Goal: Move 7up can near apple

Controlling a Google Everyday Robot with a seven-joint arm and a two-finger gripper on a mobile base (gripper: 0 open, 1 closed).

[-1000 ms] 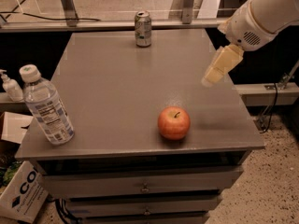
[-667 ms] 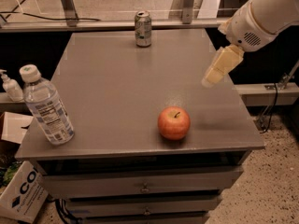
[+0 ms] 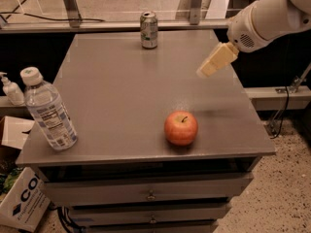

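The 7up can [image 3: 149, 29] stands upright at the far edge of the grey table [image 3: 121, 96], a little left of its middle. The red-orange apple [image 3: 181, 127] sits near the table's front right. My gripper [image 3: 213, 63] hangs over the right side of the table, between can and apple, well right of the can and above and behind the apple. It holds nothing that I can see. The white arm [image 3: 265, 16] comes in from the upper right.
A clear plastic water bottle [image 3: 48, 111] stands at the front left corner of the table. Drawers [image 3: 150, 193] are below the tabletop. A soap dispenser [image 3: 10, 89] and a cardboard box [image 3: 24, 203] are to the left. A rail [image 3: 116, 25] runs behind the table.
The gripper has dropped slightly and shifted a little left over the table. The can, apple and bottle have not moved.
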